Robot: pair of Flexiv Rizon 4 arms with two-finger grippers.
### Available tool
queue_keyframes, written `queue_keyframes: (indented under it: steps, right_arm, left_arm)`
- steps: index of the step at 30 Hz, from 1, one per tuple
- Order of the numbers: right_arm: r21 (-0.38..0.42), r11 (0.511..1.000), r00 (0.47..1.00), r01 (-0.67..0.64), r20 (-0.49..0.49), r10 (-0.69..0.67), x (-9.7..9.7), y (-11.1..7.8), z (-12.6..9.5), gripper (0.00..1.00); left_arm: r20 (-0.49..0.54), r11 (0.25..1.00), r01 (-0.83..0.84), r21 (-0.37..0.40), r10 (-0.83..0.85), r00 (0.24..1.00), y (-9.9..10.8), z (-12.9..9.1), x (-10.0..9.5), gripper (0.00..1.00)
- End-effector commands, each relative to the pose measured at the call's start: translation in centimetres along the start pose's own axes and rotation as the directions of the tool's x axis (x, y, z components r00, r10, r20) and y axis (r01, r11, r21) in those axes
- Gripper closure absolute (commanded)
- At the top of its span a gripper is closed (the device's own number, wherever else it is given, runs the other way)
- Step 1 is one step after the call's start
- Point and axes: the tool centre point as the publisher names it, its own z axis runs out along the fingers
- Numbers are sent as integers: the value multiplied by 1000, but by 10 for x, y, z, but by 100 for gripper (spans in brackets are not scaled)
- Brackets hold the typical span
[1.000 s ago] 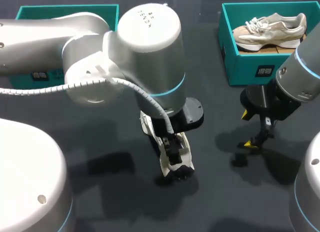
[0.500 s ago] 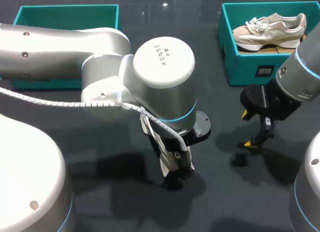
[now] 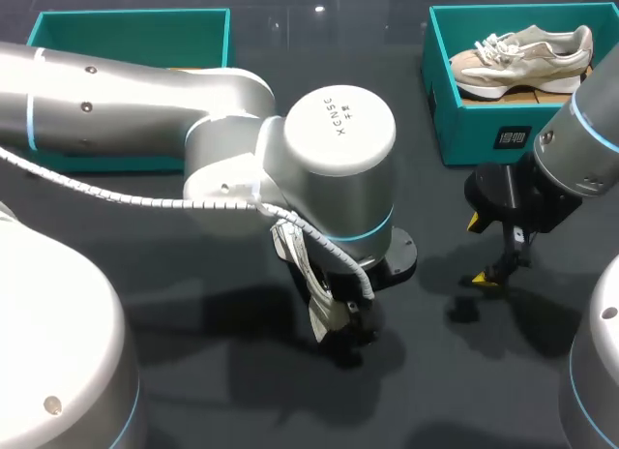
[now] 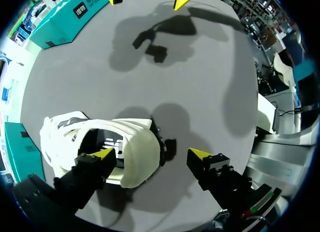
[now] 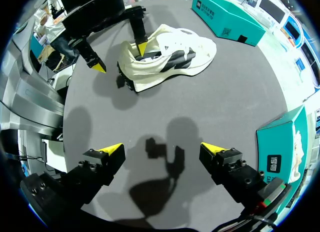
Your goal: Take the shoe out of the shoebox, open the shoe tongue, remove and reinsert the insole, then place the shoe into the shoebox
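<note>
Dark grey table (image 3: pixel 222 401). Teal shoebox (image 3: pixel 131 23) sits upper left in the head view. A second teal box (image 3: pixel 484 130) sits upper right with a beige shoe (image 3: pixel 527 52) in it. The white shoe (image 3: pixel 324 309) is out on the table, lower centre, mostly hidden under the left arm. Left gripper (image 4: pixel 151 153) is spread wide: one yellow tip is down in the shoe's opening, the other off past the heel, so nothing is clamped. Over the last second the left wrist slid toward lower right and now covers more of the shoe; the shoe hasn't shifted. Right gripper (image 3: pixel 479 251) is unchanged, wide and empty, right of centre below the second box. Judgement: take-out step is done and the left gripper is going in to grip the shoe by its heel. No insole is visibly out yet.
</note>
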Motion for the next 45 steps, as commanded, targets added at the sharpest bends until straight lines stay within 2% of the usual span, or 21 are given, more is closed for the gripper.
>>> queue_keyframes:
  steps: [1,6,16,18,22,23,24,25,32,36,40,45]
  right_arm:
    - [2,1000,1000,-1,3,1,1,0,1,0]
    - [2,1000,1000,-1,3,1,1,0,1,0]
    - [2,1000,1000,-1,3,1,1,0,1,0]
    - [2,1000,1000,-1,3,1,1,0,1,0]
    - [2,1000,1000,-1,3,1,1,0,1,0]
    - [2,1000,1000,-1,3,1,1,0,1,0]
    - [2,1000,1000,-1,3,1,1,0,1,0]
    - [2,1000,1000,-1,3,1,1,0,1,0]
    - [2,1000,1000,-1,3,1,1,0,1,0]
    - [2,1000,1000,-1,3,1,1,0,1,0]
    - [2,1000,1000,-1,3,1,1,0,1,0]
    - [2,1000,1000,-1,3,1,1,0,1,0]
  left_arm:
    - [-8,1000,3,-12,-3,1000,-5,15,3,13]
    - [-17,1000,8,-25,-9,1000,-3,26,4,16]
    - [-34,999,27,-34,-28,999,-1,36,3,36]
    - [-38,999,28,-36,-29,999,0,36,2,38]
    - [-44,999,32,-38,-33,998,1,38,0,63]
    - [-45,999,32,-38,-34,998,1,37,0,74]
    - [-45,999,33,-38,-35,998,1,36,-1,91]
    - [-45,999,33,-38,-35,998,2,35,-1,100]
    - [-55,999,22,-37,-24,998,2,24,-2,100]
    - [-57,999,-6,-40,3,998,2,11,-5,100]
    - [-36,999,-33,-36,31,999,3,-15,-16,100]
    - [-25,995,-101,-23,100,995,7,-58,-36,100]
